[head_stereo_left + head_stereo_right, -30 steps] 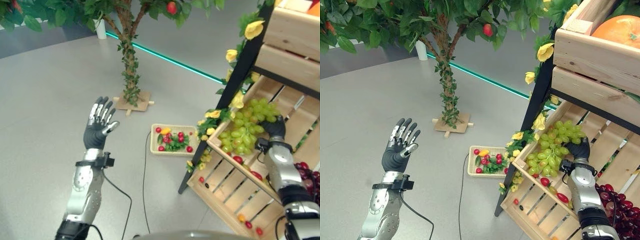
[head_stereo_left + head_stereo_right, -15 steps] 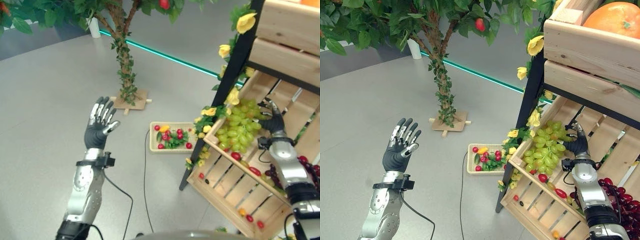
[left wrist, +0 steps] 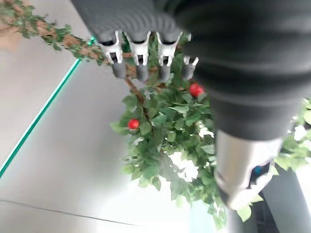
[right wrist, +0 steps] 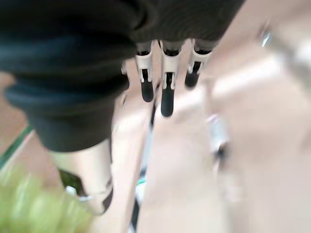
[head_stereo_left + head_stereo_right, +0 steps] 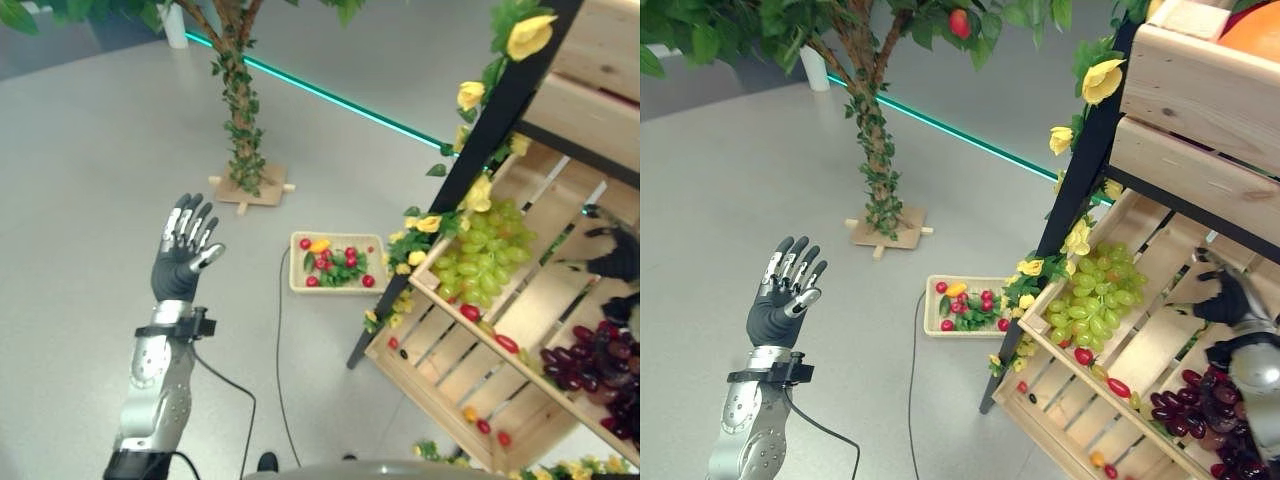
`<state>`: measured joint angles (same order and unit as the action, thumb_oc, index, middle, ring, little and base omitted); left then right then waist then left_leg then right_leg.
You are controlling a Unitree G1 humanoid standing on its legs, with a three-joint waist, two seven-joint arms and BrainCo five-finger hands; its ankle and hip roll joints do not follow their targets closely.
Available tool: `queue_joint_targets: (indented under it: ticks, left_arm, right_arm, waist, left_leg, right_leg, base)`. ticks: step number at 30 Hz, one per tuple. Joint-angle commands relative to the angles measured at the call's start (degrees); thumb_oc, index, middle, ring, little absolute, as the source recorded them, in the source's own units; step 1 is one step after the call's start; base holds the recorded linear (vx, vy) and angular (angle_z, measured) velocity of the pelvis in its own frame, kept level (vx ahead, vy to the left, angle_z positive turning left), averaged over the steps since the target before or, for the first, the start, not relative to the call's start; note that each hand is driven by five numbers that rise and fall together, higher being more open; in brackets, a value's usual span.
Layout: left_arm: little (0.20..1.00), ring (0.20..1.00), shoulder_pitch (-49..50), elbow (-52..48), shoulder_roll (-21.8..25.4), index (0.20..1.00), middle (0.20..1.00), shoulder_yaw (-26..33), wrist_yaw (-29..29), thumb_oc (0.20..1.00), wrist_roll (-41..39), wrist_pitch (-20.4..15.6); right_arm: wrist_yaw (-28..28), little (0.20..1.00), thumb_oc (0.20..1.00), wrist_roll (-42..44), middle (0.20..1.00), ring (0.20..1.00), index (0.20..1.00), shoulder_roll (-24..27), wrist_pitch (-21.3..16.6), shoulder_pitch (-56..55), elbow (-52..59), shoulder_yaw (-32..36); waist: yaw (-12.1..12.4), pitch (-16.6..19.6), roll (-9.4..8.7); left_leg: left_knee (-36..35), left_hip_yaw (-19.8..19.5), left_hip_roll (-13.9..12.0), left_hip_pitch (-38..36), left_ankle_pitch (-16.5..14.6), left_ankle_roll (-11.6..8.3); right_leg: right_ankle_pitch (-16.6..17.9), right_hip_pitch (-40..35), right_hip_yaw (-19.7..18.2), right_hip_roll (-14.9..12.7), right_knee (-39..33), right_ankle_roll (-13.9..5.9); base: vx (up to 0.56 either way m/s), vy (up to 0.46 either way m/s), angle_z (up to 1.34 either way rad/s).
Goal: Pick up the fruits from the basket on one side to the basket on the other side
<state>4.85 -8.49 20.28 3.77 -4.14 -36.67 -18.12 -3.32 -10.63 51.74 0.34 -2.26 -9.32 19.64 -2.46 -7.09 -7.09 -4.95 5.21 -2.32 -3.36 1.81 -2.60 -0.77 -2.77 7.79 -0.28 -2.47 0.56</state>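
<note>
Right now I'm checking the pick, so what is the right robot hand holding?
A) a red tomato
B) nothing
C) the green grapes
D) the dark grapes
B: the right robot hand hangs open over bare crate slats, between the green grapes and the dark grapes.

Pale green grape bunch point(image 5: 487, 250); dark purple grape bunch point(image 5: 590, 353); red fruits, green leaves in cream rectangular basket point(image 5: 335, 263) beside light wooden crate rack point(image 5: 455, 392).

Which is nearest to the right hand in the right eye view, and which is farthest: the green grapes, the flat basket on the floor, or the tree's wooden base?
From the right hand:
1. Green grapes, in the crate beside it.
2. Flat basket, on the floor past the shelf.
3. Tree's wooden base, farthest, beyond the basket.
</note>
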Motion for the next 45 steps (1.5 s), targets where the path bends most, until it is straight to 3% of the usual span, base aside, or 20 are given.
queue_joint_targets:
  ticks: [1, 8, 10, 11, 12, 13, 17, 22, 31, 32, 35, 45]
  left_arm:
    - [1.0, 1.0, -0.1, -4.0, 1.7, 1.0, 1.0, 0.9, -1.1, 1.0, 3.6, -2.4]
    - [1.0, 1.0, 0.3, -4.5, 1.1, 1.0, 1.0, 1.5, 0.0, 1.0, 4.7, -2.9]
    - [1.0, 1.0, 0.1, -4.5, 1.1, 1.0, 1.0, 1.6, 0.1, 1.0, 5.0, -3.3]
    - [1.0, 1.0, 0.0, -4.5, 1.1, 1.0, 1.0, 1.8, 0.3, 1.0, 5.0, -3.6]
    - [1.0, 1.0, 0.0, -4.5, 1.1, 1.0, 1.0, 1.8, 0.3, 1.0, 5.0, -3.7]
    - [1.0, 1.0, 0.3, -4.6, 1.1, 1.0, 1.0, 2.0, 0.3, 1.0, 4.8, -4.0]
    - [1.0, 1.0, 1.3, -4.4, 1.0, 1.0, 1.0, 2.5, 0.4, 1.0, 4.5, -4.7]
    - [1.0, 1.0, 1.9, -3.9, 1.2, 1.0, 1.0, 2.9, 0.8, 1.0, 4.2, -5.1]
    - [1.0, 1.0, 2.1, -4.4, 3.4, 1.0, 1.0, 2.7, 0.9, 1.0, 4.4, -5.5]
    - [1.0, 1.0, 1.3, -4.3, 4.3, 1.0, 1.0, 2.6, 1.8, 1.0, 5.1, -6.0]
    - [1.0, 1.0, 1.0, -3.8, 4.8, 1.0, 1.0, 3.4, 2.6, 1.0, 5.6, -6.5]
    - [1.0, 1.0, 1.0, -2.9, 3.6, 1.0, 1.0, 3.8, 2.2, 1.0, 6.5, -5.9]
  right_arm:
    - [-1.4, 1.0, 1.0, -0.7, 1.0, 1.0, 1.0, 3.7, -2.5, 2.9, 2.5, 1.9]
    - [0.9, 1.0, 1.0, 6.6, 1.0, 1.0, 1.0, -0.4, -7.9, 0.6, 12.1, 4.8]
    - [3.0, 1.0, 1.0, 11.5, 1.0, 1.0, 1.0, -1.4, -9.9, 0.5, 14.0, 3.7]
    - [5.5, 1.0, 1.0, 18.1, 1.0, 1.0, 1.0, -2.4, -12.5, 0.7, 16.5, 2.1]
    - [5.6, 1.0, 1.0, 18.4, 1.0, 1.0, 1.0, -2.3, -12.5, 0.7, 16.5, 2.2]
    - [7.5, 1.0, 1.0, 24.9, 1.0, 1.0, 1.0, -2.9, -14.7, 0.8, 16.9, 0.9]
    - [9.1, 1.0, 1.0, 31.6, 1.0, 1.0, 1.0, -5.3, -16.8, 1.3, 17.6, -0.8]
    - [9.6, 1.0, 1.0, 33.2, 1.0, 1.0, 1.0, -9.3, -16.7, 1.6, 18.5, -3.3]
    - [8.9, 1.0, 1.0, 33.0, 1.0, 1.0, 1.0, -9.7, -16.4, 2.9, 19.4, -5.6]
    - [9.8, 1.0, 1.0, 33.6, 1.0, 1.0, 1.0, -8.8, -16.4, 5.7, 20.7, -8.1]
    - [13.2, 1.0, 1.0, 38.9, 1.0, 1.0, 1.0, -9.1, -16.5, 10.0, 21.7, -12.7]
    - [20.4, 1.0, 1.0, 41.9, 1.0, 1.0, 1.0, -15.2, -14.1, 11.7, 28.3, -21.6]
  waist:
    - [0.0, 3.9, -1.96]
    - [-0.4, 4.1, -2.13]
    - [-0.4, 4.1, -1.94]
    - [-0.4, 4.0, -1.72]
    - [-0.4, 4.1, -1.74]
    - [-0.3, 4.0, -1.52]
    - [-0.3, 4.3, -1.08]
    - [-0.1, 4.6, -1.07]
    - [1.0, 2.5, -1.62]
    - [1.8, 0.6, -1.52]
    - [2.8, -0.8, -1.4]
    - [3.8, 0.5, -1.17]
  left_leg:
    - [2.5, 1.3, -1.3, -1.0, -5.1, 0.47]
    - [2.8, 1.9, -0.9, -1.3, -5.9, 0.98]
    - [2.7, 2.0, -0.7, -1.2, -5.9, 0.99]
    - [2.6, 2.1, -0.6, -1.2, -5.7, 0.96]
    - [2.6, 2.1, -0.6, -1.1, -5.7, 0.96]
    - [2.5, 2.1, -0.4, -1.0, -5.6, 0.92]
    - [2.4, 1.9, -0.2, -0.8, -5.5, 1.0]
    - [4.0, 1.0, 0.0, -0.4, -6.3, 1.27]
    - [5.5, 0.0, 2.2, 2.9, -6.5, 2.79]
    - [4.7, -1.2, 3.6, 4.2, -5.5, 3.29]
    - [2.2, -1.1, 4.4, 4.3, -4.3, 4.21]
    - [2.3, -0.7, 6.4, 2.6, -5.1, 5.09]
  right_leg:
    - [0.5, 2.5, -3.3, -4.7, 2.7, -7.91]
    - [0.4, 2.5, -4.5, -4.8, 2.8, -8.05]
    - [0.5, 2.5, -4.6, -4.9, 2.7, -8.1]
    - [0.6, 2.7, -4.6, -5.1, 2.6, -8.16]
    - [0.6, 2.7, -4.6, -5.1, 2.6, -8.17]
    - [0.6, 2.7, -4.6, -5.2, 2.5, -8.23]
    - [0.6, 2.8, -4.5, -5.4, 2.6, -8.32]
    - [0.2, 2.7, -4.4, -5.5, 3.4, -8.3]
    - [3.0, 5.0, -4.4, -7.3, 3.6, -9.84]
    - [4.7, 7.4, -5.1, -7.9, 4.3, -10.45]
    - [4.5, 10.2, -7.4, -8.1, 6.9, -10.88]
    - [4.2, 9.2, -6.8, -10.4, 7.0, -10.81]
  base:
    - [0.01, 0.021, -0.21]
    - [0.01, 0.015, -0.06]
    - [-0.02, 0.021, -0.06]
    - [-0.02, 0.017, -0.07]
    - [-0.03, 0.028, -0.08]
    - [-0.01, 0.015, -0.05]
    - [0.0, 0.004, -0.01]
    - [0.0, 0.002, 0.01]
    - [-0.1, 0.089, 0.07]
    - [-0.26, 0.166, -0.01]
    - [-0.22, 0.176, -0.12]
    - [-0.01, 0.043, -0.11]
